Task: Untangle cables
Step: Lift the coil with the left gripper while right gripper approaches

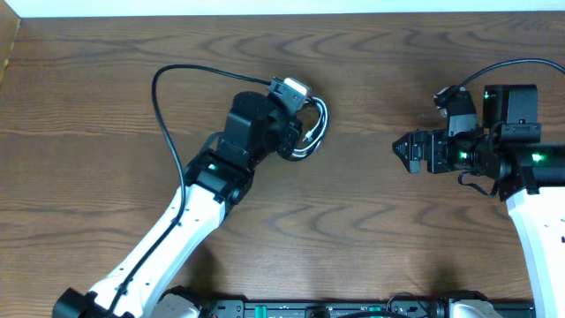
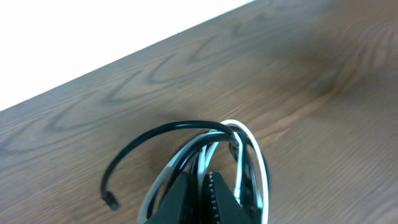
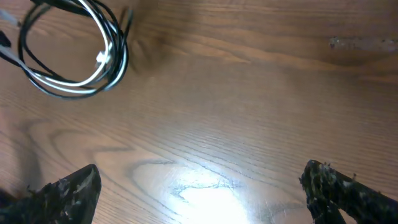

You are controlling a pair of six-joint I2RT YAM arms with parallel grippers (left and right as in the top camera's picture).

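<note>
Closest to the left wrist camera, the left gripper (image 2: 200, 182) was seen with its jaws pressed together, and strands of the cables (image 2: 239, 140) were caught between its fingers (image 2: 177, 199). Around the fingertips the white cable (image 2: 252, 138) and the black cable (image 2: 155, 132) were wound together in one small loop. One plug end (image 2: 111, 200) of the black cable was left free, just beside the loop, high over the wood. From overhead, the loop was found in the far half of the table (image 1: 106, 71), about midway between its left and right edges. It was half covered by the left wrist. Well apart from it, toward the right edge, the right gripper (image 1: 399, 150) was held with its jaws spread wide and nothing between them. Its tips were pointed toward the loop.
</note>
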